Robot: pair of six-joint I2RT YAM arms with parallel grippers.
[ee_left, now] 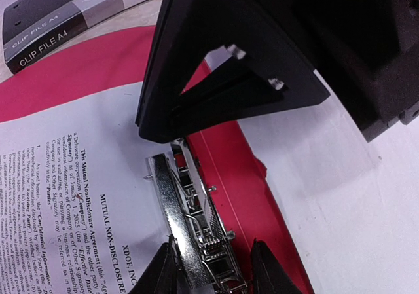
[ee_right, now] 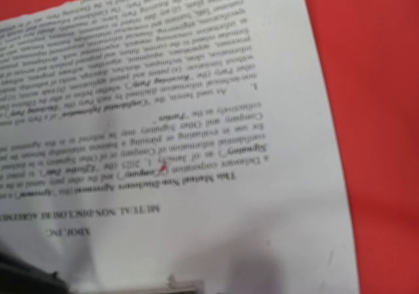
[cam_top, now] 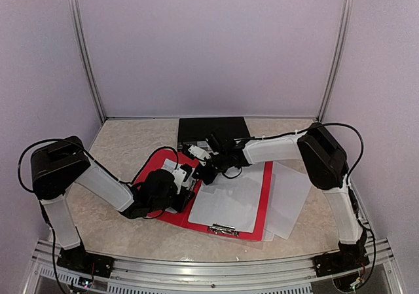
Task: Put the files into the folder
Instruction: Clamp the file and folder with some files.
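Over on the left, the left gripper (ee_left: 213, 274) is down low with its jaws part-way apart, straddling the metal clip (ee_left: 190, 222) of the open red folder (ee_left: 98, 71). Whether it actually pinches that clip, I cannot tell. Just beside it lies the printed sheet (ee_left: 72, 169), flat on the red cover, headed "MUTUAL NON-DISCLOSURE" under "XDOF, INC". Moving across, the right gripper (ee_left: 163, 120) is clenched tight, its tip at the sheet's top edge; no pinch on paper shows. Further right, blank sheets (cam_top: 229, 202) lie across the folder, and more loose sheets (cam_top: 291, 196) sit off its right side on the table. These files look feather-light, floppy and slick on that cover — I'd say slide them flat or nip an edge or corner, gently, since they will crease. At the back, the black box (ee_left: 52, 35) reads "CLIP FILE A4".
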